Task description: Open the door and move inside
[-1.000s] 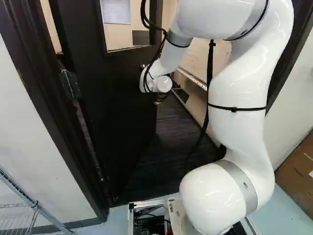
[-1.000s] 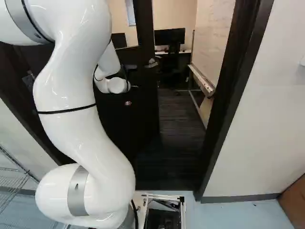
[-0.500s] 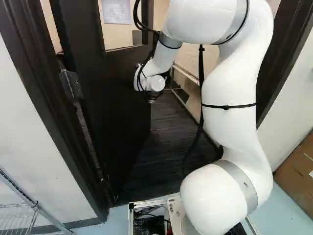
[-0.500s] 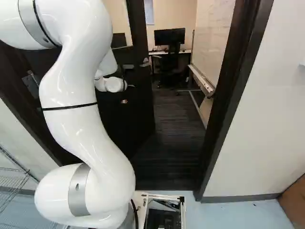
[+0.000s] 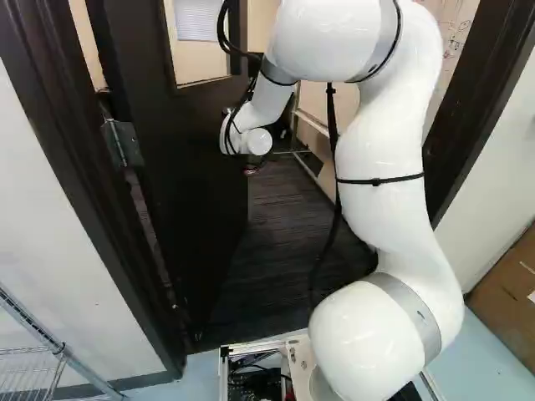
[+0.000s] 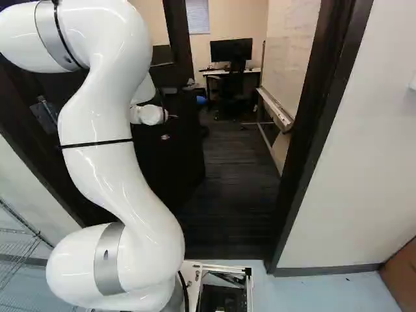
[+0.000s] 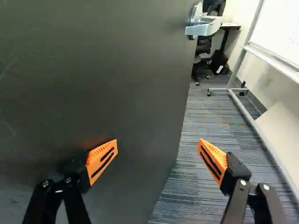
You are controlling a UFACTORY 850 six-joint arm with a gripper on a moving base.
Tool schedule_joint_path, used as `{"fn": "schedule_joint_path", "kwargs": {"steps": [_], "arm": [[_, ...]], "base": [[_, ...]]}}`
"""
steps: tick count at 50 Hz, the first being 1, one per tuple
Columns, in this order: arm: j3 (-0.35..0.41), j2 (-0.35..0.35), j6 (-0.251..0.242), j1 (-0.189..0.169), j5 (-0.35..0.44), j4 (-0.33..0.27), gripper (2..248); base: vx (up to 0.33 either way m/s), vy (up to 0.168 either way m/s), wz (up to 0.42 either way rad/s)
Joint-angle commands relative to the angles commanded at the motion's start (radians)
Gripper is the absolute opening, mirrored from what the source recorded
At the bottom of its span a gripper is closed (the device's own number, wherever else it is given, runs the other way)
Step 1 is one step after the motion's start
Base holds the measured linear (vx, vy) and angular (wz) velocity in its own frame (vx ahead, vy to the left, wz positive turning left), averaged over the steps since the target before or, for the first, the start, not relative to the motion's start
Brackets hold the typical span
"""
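Observation:
The dark door (image 5: 188, 184) stands swung inward on its left hinge (image 5: 123, 144), leaving a wide gap on its right. My arm's white wrist (image 5: 247, 140) is close to the door's face, and the gripper's fingers are hidden in both base views. In the wrist view the gripper (image 7: 159, 143) is open with nothing held. One orange pad (image 7: 102, 159) is at the door's face; whether it touches cannot be told. The other is beyond the door's free edge, above the floor. The silver handle (image 7: 202, 27) sits ahead of the fingers near that edge.
The doorway's right frame (image 6: 318, 140) and left frame (image 5: 92, 200) flank the base. Inside, a whiteboard stand (image 6: 276, 110) lines the right wall; a desk with a monitor (image 6: 231, 50) stands farther back. A wire rack (image 5: 38, 359) is at near left, a brown box (image 5: 508, 288) at near right.
The door has swung farther inward, widening the gap. My arm has moved forward and to the left with it in the left base view. The base has not moved.

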Motion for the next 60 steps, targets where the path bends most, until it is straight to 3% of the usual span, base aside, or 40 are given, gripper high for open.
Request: {"fn": "schedule_joint_path", "kwargs": {"steps": [60], "arm": [[-0.12,-0.093,0.0,0.117,0.0,0.0,247]], "base": [[0.0,0.0,0.0]]}}
